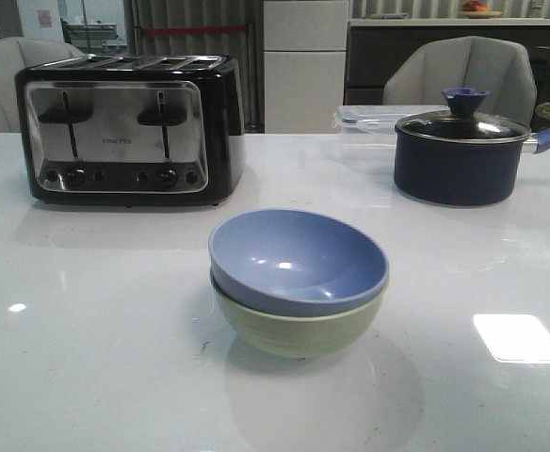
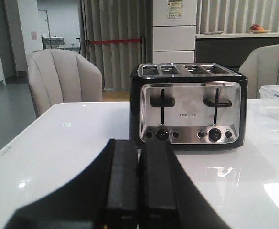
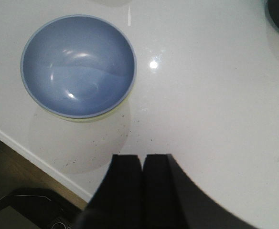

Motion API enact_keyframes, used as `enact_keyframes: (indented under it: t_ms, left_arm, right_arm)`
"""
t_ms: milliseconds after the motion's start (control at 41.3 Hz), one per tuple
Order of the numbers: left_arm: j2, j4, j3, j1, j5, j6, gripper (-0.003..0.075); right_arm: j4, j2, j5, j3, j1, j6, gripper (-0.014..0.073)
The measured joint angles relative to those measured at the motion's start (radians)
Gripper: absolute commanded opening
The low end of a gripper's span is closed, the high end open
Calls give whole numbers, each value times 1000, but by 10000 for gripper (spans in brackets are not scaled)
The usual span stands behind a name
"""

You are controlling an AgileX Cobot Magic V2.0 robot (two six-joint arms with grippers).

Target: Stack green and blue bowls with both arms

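Sitting nested: blue bowl [image 1: 297,261] inside green bowl [image 1: 299,325], a little toward the camera from the toaster [image 1: 129,129] on the white table [image 1: 87,358].
Front view only: full green bowl body under the blue one, blue rim tilted slightly off level; navy lidded pot [image 1: 461,155] well to the right of the toaster, with a clear lidded container [image 1: 369,127] just behind it; only a dark bit of the right arm visible, at the right edge.
Right wrist view only: looks down into the blue bowl [image 3: 78,65]; green bowl [image 3: 112,110] seen only as a thin sliver past the blue rim; table edge [image 3: 39,162] close beside the bowls; dark pot edge at the frame corner.
Left wrist view only: toaster [image 2: 189,107] front with two levers and dials, a grey chair [image 2: 63,81] behind the table; no bowls seen.
Left gripper [image 2: 139,191]: fingers pressed together, nothing between them, above bare table short of the toaster.
Right gripper [image 3: 143,186]: fingers closed against each other, holding nothing, clear of the bowls, over bare table.
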Motion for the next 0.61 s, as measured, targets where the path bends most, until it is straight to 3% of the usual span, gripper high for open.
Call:
enact_keyframes:
  t_ms: [194, 436, 605]
  left_arm:
    - [0, 0, 0, 0, 0, 0, 93]
    - [0, 0, 0, 0, 1, 0, 93]
    - [0, 0, 0, 0, 1, 0, 93]
  right_arm:
    - [0, -95, -52, 71, -49, 0, 57]
    - [-3, -477, -316, 377, -322, 0, 57]
    - [-4, -737, -436, 582, -452, 0, 57]
